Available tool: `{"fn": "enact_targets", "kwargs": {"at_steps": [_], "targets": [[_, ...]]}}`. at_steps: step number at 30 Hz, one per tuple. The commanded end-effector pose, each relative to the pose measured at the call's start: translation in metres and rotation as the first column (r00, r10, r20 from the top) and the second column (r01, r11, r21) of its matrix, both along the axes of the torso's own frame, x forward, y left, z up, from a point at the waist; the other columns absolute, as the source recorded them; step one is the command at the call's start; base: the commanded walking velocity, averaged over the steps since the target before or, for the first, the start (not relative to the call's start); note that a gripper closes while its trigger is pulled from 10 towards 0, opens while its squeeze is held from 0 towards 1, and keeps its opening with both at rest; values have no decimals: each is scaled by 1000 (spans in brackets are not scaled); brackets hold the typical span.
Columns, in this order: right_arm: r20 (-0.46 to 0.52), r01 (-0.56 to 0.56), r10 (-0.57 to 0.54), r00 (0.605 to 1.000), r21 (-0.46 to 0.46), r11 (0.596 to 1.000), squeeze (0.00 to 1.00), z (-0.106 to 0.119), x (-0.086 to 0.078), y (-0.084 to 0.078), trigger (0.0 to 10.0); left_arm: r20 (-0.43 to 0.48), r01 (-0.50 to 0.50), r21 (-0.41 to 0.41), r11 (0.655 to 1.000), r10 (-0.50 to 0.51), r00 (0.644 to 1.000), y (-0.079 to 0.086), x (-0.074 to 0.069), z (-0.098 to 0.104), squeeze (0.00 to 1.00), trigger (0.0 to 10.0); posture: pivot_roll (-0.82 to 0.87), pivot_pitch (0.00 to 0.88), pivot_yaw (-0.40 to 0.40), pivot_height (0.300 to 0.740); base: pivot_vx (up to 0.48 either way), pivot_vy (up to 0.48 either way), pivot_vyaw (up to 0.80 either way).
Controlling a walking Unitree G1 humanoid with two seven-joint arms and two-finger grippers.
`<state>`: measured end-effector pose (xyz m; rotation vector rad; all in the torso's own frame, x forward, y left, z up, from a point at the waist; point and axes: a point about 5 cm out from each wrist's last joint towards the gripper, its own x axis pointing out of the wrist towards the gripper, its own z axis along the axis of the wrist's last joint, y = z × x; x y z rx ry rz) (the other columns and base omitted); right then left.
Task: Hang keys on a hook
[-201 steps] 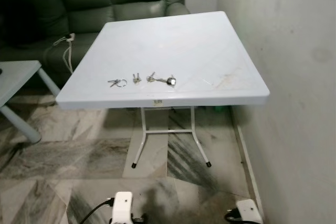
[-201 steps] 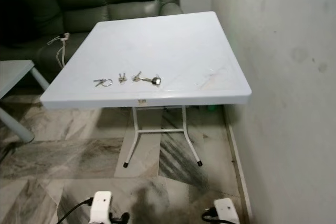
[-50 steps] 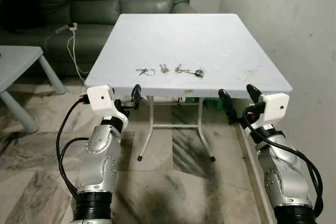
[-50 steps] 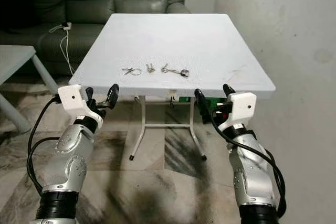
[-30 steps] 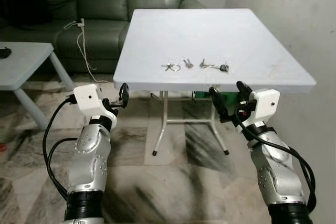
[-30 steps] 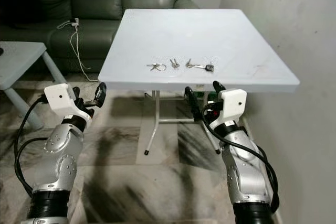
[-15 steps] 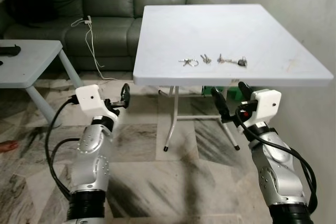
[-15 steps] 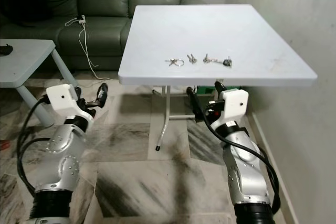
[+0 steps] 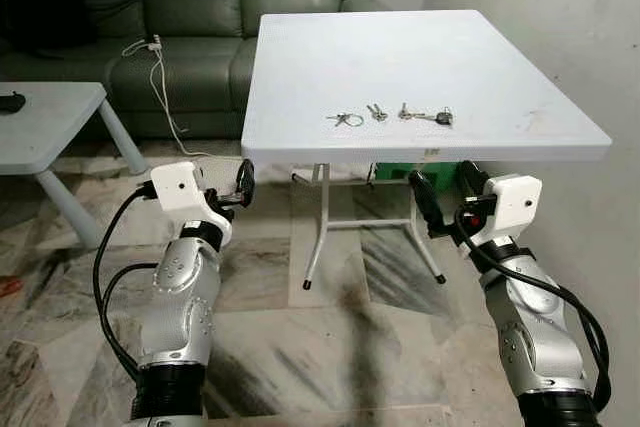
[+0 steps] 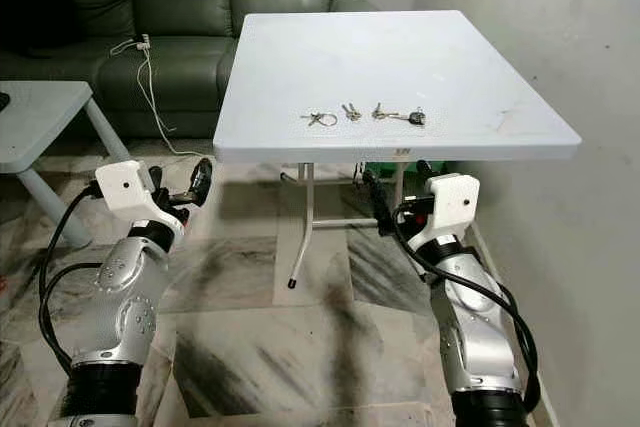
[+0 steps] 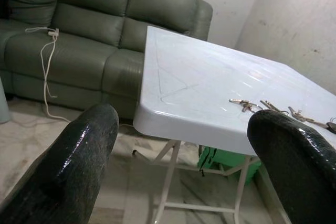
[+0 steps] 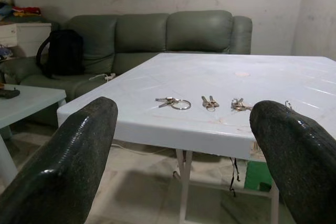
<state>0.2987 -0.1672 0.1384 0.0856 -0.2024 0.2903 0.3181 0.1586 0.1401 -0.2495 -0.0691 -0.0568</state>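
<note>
4 sets of keys [image 9: 390, 115] lie in a row near the white worktop's [image 9: 480, 57] front edge. The left hand [image 9: 232, 187] and right hand [image 9: 447, 192] hover higher than that edge, both released and empty.

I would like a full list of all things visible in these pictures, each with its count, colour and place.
White table: one, white, beside the wall on the right.
Key bunches: four sets in a row, silver, near the table's front edge; the rightmost has a black part.
Sofa: one, dark green, behind the table.
Cable: one, white, hanging over the sofa's seat.
Side table: one, pale grey, at the left.
Green thing: one, under the white table.
Left gripper: open, higher than the table's edge.
Right gripper: open, higher than the table's edge.
</note>
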Motion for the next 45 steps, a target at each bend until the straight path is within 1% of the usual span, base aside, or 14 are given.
{"fn": "enact_targets", "kwargs": {"at_steps": [1, 25, 45], "targets": [[15, 2, -2, 1000, 3, 1000, 0, 5, 2, 0, 10000, 11, -2, 13, 1000, 2, 1000, 1, 1, 3, 0, 10000, -73, 0, -20, 740, 292, 0, 0], [24, -5, 5, 1000, 4, 1000, 0, 6, 3, 3, 10000, 12, 22, 29, 999, -23, 1000, -3, 5, 4, 0, 10000, -76, 0, -11, 740, 349, 0, 0], [18, -12, 12, 1000, -7, 1000, 0, 5, 0, 2, 10000, 3, 23, 29, 999, -23, 1000, -4, 1, 1, 0, 10000, -75, 0, -19, 740, 383, 0, 0]]}}
